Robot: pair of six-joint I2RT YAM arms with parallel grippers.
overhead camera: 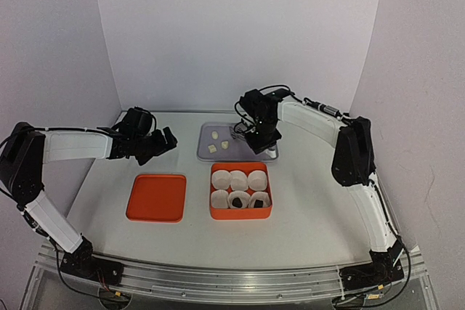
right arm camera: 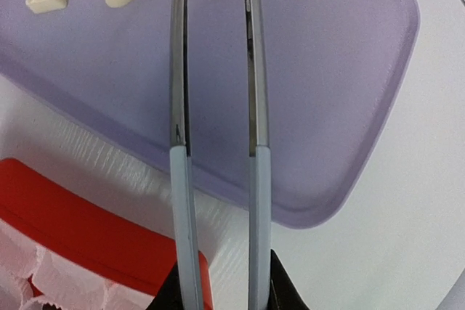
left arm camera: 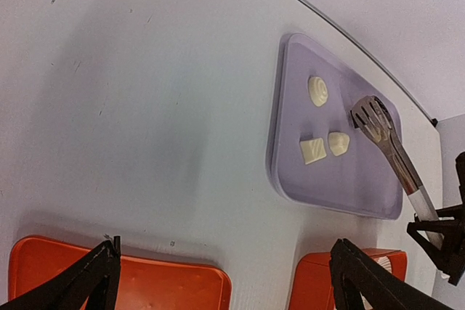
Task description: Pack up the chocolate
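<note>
My right gripper (right arm camera: 221,292) is closed on the tongs (right arm camera: 179,70). Its two fingers press the light blue handles from both sides, so the metal arms stand close together and almost parallel. The tongs reach out over the purple tray (right arm camera: 349,107). In the left wrist view their slotted tip is over the tray, just beside the nearest white chocolate, and I see a dark chocolate between the tips. Whether the tip touches the tray I cannot tell.

Three white chocolates (left arm camera: 317,91) lie on the tray. Two are close together and the third, a round one, lies a little apart. Near the tray, on my side of it, stands the orange box (overhead camera: 240,215) with six paper cups (overhead camera: 238,177) in two rows. I can see dark chocolates (overhead camera: 238,200) in the middle and right cups of the near row. The other cups look white from above.

My left gripper (overhead camera: 161,141) is wide open and holds nothing. It hangs over the table (overhead camera: 312,237), left of the tray. The orange lid (overhead camera: 156,197) lies flat on the table, left of the box and apart from it.
</note>
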